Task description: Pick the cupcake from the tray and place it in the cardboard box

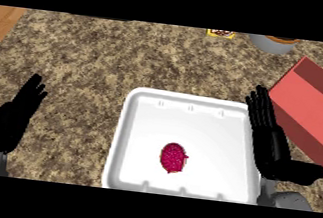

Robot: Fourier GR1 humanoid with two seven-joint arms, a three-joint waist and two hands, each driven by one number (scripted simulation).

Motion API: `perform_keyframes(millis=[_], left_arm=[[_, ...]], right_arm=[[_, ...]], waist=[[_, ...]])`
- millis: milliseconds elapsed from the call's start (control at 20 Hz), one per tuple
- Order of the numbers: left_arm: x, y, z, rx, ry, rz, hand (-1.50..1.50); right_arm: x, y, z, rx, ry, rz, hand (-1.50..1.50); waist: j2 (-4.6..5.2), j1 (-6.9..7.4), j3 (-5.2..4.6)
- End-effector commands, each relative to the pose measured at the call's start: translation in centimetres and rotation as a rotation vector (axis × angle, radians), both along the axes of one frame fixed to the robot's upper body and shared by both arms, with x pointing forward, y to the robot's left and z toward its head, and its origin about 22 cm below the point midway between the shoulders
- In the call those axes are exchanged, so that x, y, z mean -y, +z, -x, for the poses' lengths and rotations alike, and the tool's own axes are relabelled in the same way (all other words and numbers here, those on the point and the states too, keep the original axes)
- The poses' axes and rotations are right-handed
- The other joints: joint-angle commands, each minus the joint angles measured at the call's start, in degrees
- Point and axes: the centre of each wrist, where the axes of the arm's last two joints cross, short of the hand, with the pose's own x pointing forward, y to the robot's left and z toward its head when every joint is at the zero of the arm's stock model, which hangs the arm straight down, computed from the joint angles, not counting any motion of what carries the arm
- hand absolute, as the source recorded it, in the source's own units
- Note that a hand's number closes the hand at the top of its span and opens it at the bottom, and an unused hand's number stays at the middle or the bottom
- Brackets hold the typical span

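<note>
The right hand [273,144], black and set on a grey forearm, is seen at the right edge of a white, square, raised-rim tray [134,128], with its fingers held straight and pointed toward the far side of the counter and its thumb spread out to the right; nothing is held in it. Its fingers are laid along the tray's right rim, though whether they touch the rim cannot be told. The left hand [11,119], also black, is shown well apart from the tray at the view's left, fingers straight and raised, nothing grasped, resting near the lower left edge. Inside the tray, toward its near side and somewhat left of centre, a small magenta, speckled, oval cupcake [174,158] is found lying on the white floor, apart from both hands. Just to the right of the right hand, a large salmon-red box [316,118] with a darker upper face is placed at an angle, running off the view's right edge. The whole is borne by a brown-and-beige speckled granite counter top [103,59], bordered by wooden strips at the left and right. At the far edge a grey round container [276,43] and a small yellow-rimmed item [220,33] are partly cut off.
</note>
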Motion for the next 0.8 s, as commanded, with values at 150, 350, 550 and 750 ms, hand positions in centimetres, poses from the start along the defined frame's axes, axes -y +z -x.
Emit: perform_keyframes(millis=[150,350,550,750], left_arm=[[0.0,4.0,-1.5,0.201,-0.152,-0.201,0.0],[1.1,5.9,-2.3,0.264,-0.252,-0.267,0.0],[2.0,6.9,-2.8,0.299,-0.321,-0.299,0.0],[2.9,5.5,-2.1,0.298,-0.361,-0.285,0.0]], right_arm=[[0.8,4.5,1.0,0.156,-0.345,0.195,-1.5],[7.1,2.1,3.5,-0.012,-0.537,0.55,-1.5],[4.4,3.3,7.0,0.077,-0.569,0.64,-1.5],[3.4,4.1,9.6,0.083,-0.486,0.845,-1.5]], waist=[[-2.35,-6.04,-0.52],[-2.28,-10.81,-1.03],[-1.83,-8.25,-0.58],[-1.3,-5.91,-0.73]])
